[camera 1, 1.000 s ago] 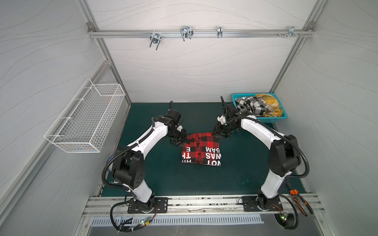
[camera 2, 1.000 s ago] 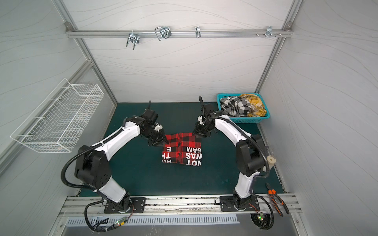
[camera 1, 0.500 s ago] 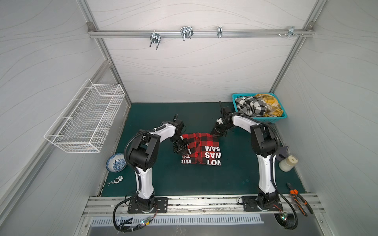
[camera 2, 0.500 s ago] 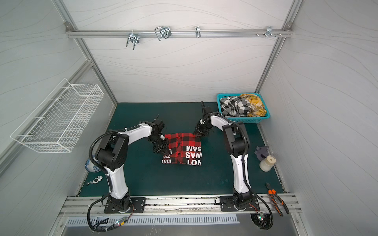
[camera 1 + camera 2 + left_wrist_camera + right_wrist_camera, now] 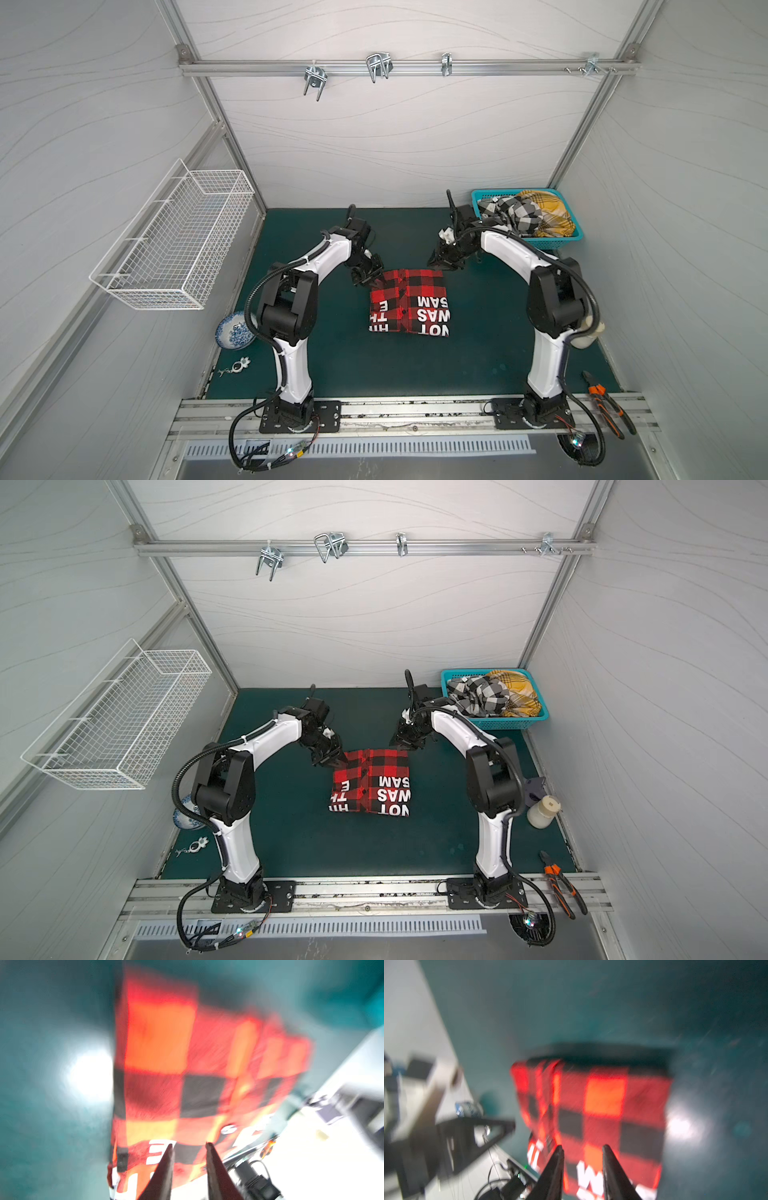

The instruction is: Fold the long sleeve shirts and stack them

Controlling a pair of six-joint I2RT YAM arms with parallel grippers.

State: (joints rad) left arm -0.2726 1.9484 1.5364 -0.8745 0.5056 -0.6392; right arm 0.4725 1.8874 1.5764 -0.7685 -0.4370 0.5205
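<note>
At the middle of the green mat [image 5: 478, 353], the red-and-black plaid shirt [image 5: 409, 301] lies folded into a rectangle, white lettering showing on its near half. The left gripper [image 5: 372, 283] hangs at its far left corner and the right gripper [image 5: 433, 264] just off its far right corner. In both wrist views the jaws stand slightly apart with nothing between them. In the far right corner, a teal plastic basket [image 5: 552, 242] holds the crumpled black-and-white check shirt [image 5: 513, 214] and the mustard-yellow plaid shirt [image 5: 548, 212]. A white wire basket [image 5: 178, 241] hangs on the left wall.
</note>
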